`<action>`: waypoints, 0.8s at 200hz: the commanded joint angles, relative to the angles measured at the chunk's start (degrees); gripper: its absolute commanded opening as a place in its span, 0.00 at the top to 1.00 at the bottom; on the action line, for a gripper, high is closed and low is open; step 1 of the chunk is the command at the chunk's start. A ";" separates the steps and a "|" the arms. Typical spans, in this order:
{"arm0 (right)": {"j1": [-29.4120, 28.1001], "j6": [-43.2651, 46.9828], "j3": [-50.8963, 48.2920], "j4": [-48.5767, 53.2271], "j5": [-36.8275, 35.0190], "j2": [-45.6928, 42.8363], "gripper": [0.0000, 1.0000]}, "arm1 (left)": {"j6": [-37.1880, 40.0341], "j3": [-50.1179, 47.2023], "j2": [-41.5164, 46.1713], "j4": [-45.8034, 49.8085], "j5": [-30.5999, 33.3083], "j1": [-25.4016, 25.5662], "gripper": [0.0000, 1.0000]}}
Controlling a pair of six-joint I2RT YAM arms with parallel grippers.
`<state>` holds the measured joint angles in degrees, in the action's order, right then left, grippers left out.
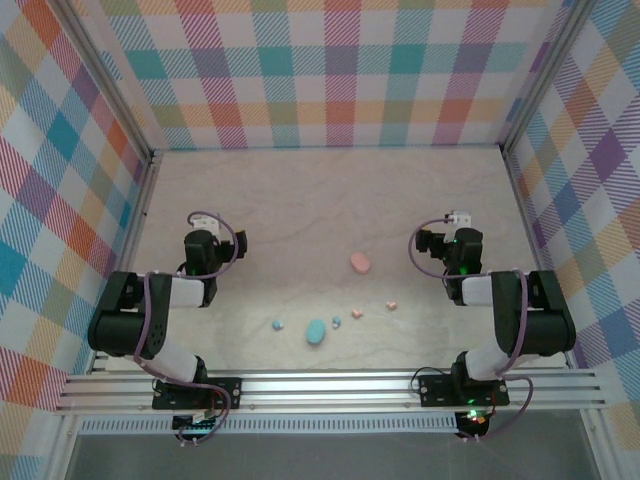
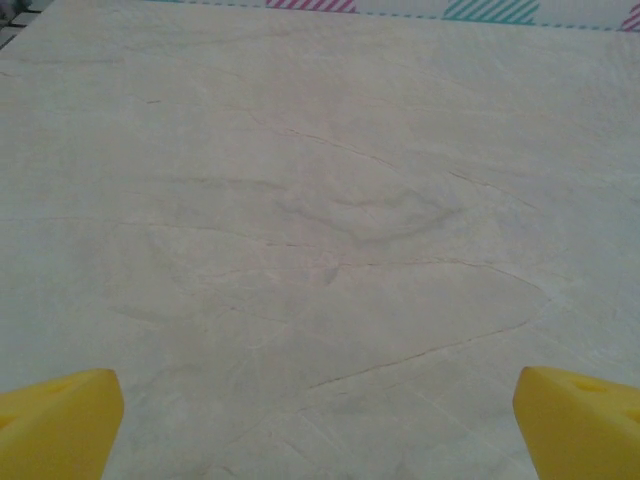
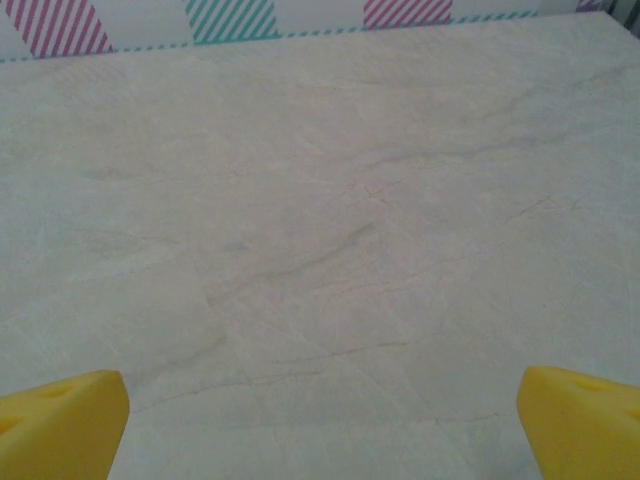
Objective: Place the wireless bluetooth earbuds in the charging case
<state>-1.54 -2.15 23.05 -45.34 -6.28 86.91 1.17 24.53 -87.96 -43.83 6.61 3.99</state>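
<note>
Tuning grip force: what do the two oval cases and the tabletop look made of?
The pink case and blue case: likely smooth plastic, uniform pastel colour, rounded edges; too small for finish. The tabletop: pale marble-look, fine veins, matte; maybe laminate.

Matt veined table (image 1: 300, 200), smooth plastic pink case (image 1: 361, 262), ribbed metal rail (image 1: 330, 385)

We can read no text, label, brand, number or sign, none on the pink charging case (image 1: 361, 262), the blue charging case (image 1: 316, 331), the plaid walls (image 1: 340, 70)
</note>
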 commanded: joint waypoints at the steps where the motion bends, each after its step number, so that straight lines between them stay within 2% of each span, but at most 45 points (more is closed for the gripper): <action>1: 0.13 0.98 3.73 9.62 2.01 -6.49 0.00 | -1.22 1.28 6.34 8.20 1.11 -0.30 0.00; 16: 0.13 0.27 6.39 17.36 1.78 -10.27 0.00 | -3.27 4.36 10.35 18.44 -0.18 -0.30 0.00; 34: 0.13 -4.92 10.42 27.47 1.21 -14.31 0.00 | -5.81 5.78 14.64 27.18 -2.94 0.14 0.01; 45: 0.13 -8.11 13.31 34.15 1.93 -15.80 0.00 | -5.23 6.78 17.76 34.44 -1.09 1.85 0.01; 59: 0.13 -11.56 16.07 39.95 3.63 -17.04 0.00 | -7.78 8.15 22.24 41.78 -2.56 2.08 0.02; 85: -1.42 -15.45 18.71 48.48 7.86 -19.97 0.01 | -13.29 10.00 28.90 53.97 -6.61 4.35 0.12; 107: -6.27 -16.87 19.29 54.08 9.79 -22.49 0.05 | -18.79 10.65 31.80 64.19 -9.95 7.96 0.21; 124: -10.98 -17.09 19.40 57.95 11.47 -23.27 0.08 | -22.94 10.23 33.01 68.14 -11.02 14.34 0.30; 146: -18.52 -17.39 19.18 61.50 12.62 -22.40 0.12 | -27.79 10.60 34.25 72.07 -4.27 27.81 0.32; 160: -21.27 -18.06 19.06 62.54 13.83 -21.26 0.14 | -30.94 11.58 34.09 74.05 0.94 36.52 0.32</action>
<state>-18.46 -18.06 40.95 10.72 4.01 64.69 -21.61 34.26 -54.89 21.17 0.89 29.21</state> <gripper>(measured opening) 0.876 0.681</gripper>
